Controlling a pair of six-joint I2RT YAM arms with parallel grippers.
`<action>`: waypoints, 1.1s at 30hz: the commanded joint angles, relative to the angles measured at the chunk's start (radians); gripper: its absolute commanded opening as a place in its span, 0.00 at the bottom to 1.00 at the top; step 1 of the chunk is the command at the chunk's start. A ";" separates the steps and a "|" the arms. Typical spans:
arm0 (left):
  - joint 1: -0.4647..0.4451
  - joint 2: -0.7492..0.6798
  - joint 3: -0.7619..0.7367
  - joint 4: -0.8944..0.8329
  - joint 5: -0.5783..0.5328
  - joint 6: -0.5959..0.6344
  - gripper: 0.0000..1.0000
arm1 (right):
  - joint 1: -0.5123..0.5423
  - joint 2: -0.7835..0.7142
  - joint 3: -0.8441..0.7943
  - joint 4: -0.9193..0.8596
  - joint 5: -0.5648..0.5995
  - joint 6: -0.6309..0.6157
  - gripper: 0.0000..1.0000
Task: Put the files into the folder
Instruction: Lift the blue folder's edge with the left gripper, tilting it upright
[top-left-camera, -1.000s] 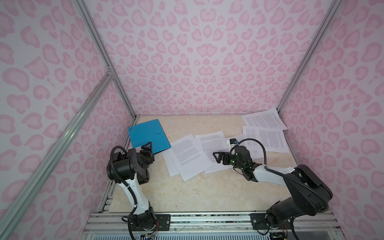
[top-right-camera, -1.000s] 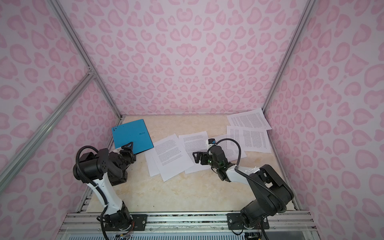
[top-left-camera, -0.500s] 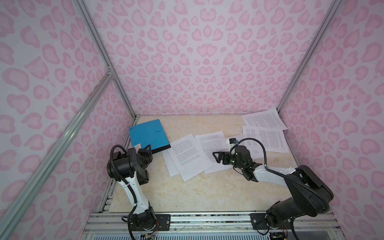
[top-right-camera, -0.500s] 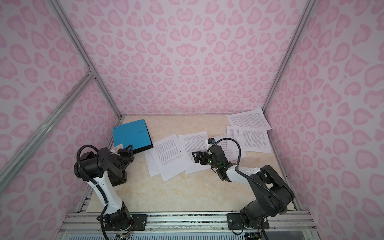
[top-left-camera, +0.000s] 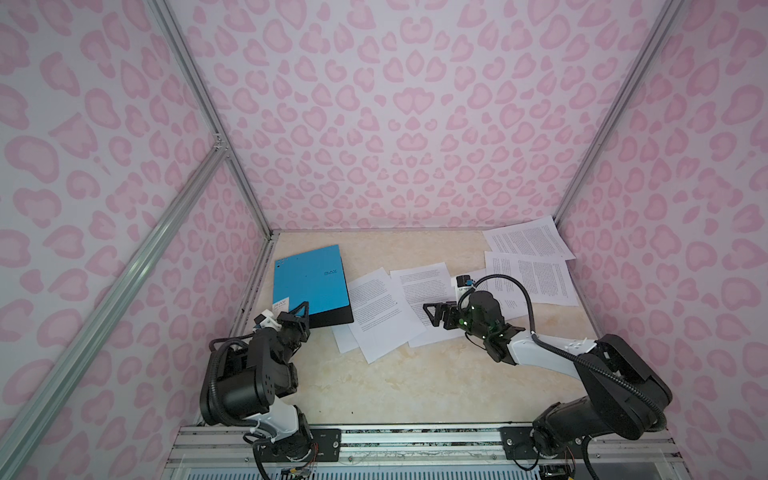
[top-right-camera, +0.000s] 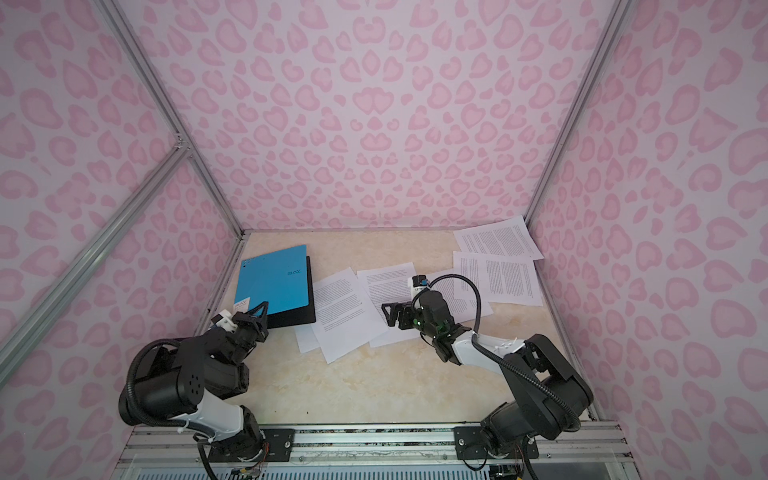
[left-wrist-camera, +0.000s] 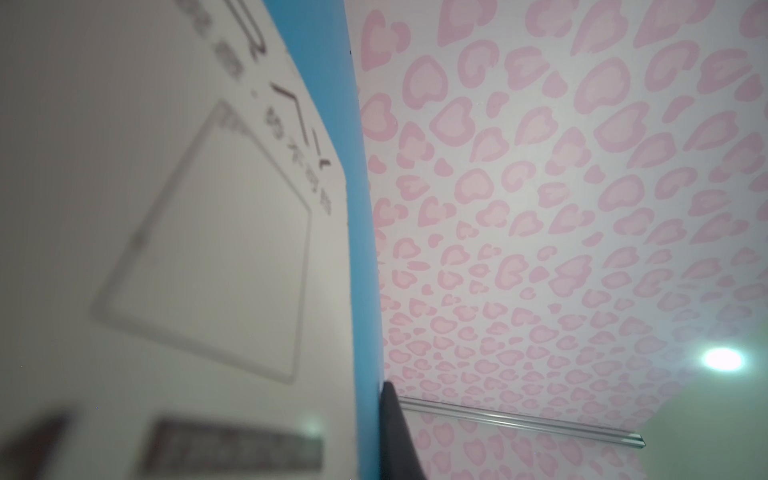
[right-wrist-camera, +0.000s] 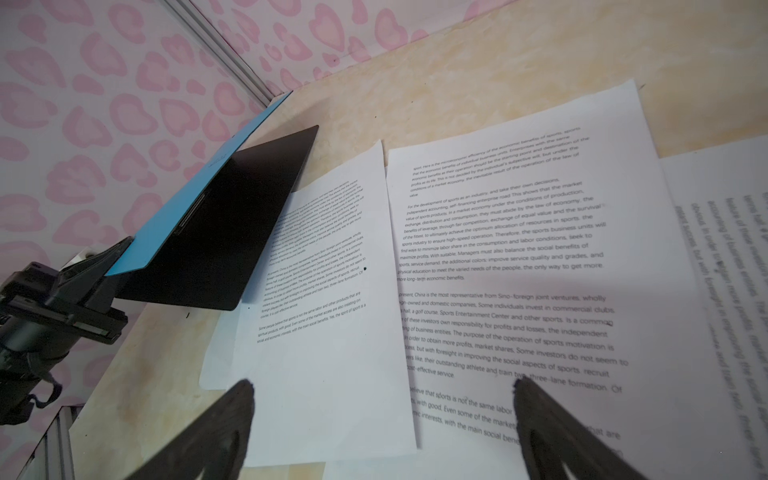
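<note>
Though thin overhead — folder (right-wrist-camera: 199, 249) interior, black

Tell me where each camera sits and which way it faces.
Both top views: high overhead, looking down on the folder, files and table; left arm and right arm show.
Left wrist: on the left arm, close to the folder's label, facing the wall; one finger shows.
Right wrist: low over the files, facing the folder; the open right pincer shows.
Shared: it and the top views show the left pincer shut on the folder's cover.
</note>
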 joint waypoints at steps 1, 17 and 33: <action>0.014 -0.180 -0.041 -0.216 0.039 0.086 0.04 | 0.003 -0.006 0.003 -0.014 0.015 -0.012 0.97; -0.002 -1.174 -0.159 -1.401 -0.053 0.270 0.03 | 0.020 0.057 0.059 -0.066 0.004 -0.014 0.97; -0.289 -1.330 -0.201 -1.545 -0.297 0.251 0.03 | 0.019 0.076 0.124 -0.192 -0.078 0.036 0.98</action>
